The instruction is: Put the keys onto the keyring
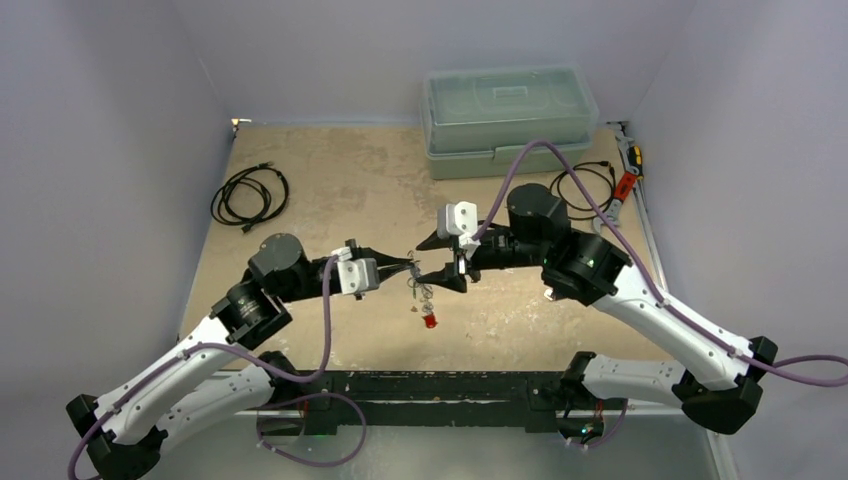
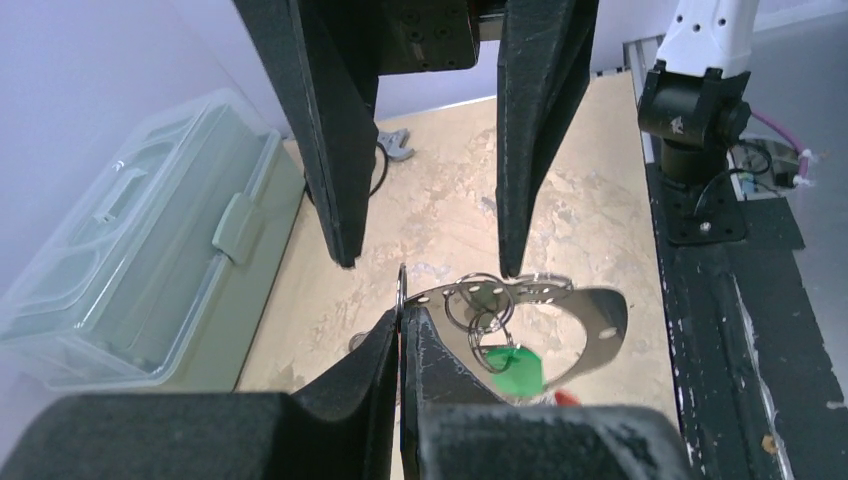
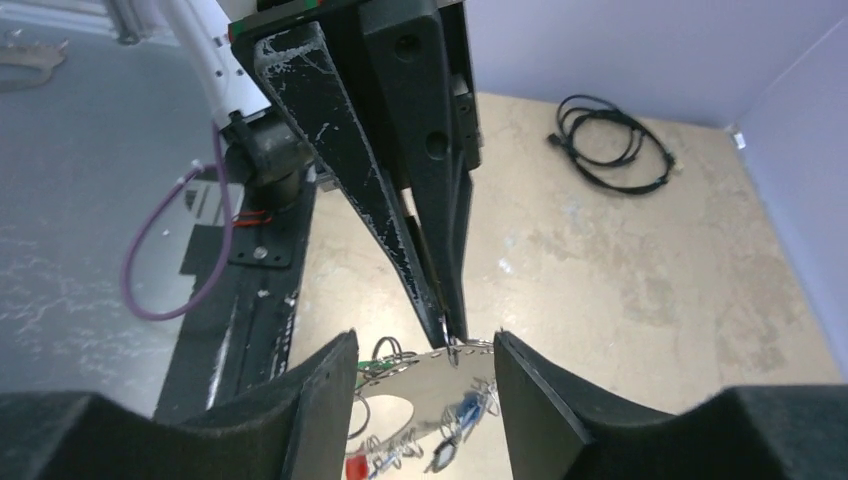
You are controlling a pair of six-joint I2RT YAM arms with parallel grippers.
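Found large thin grey metal keyring (image 2: 600, 318), small coloured-tag keys (image 2: 515, 368) hanging beneath, pinched above the tan worktop (image 1: 330, 170) by closed left fingers (image 2: 385, 350), long axis across the gap of wide-open, empty right fingers (image 3: 540, 400).

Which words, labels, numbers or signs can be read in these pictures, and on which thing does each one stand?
No text can be read in any view.
On the storage box, a pale patch on the lid may be a label, but it is too blurred to read.
On the keyring, pinched by the left gripper, there is only bare shiny metal with no marking visible.
On the green tag, no print is visible.
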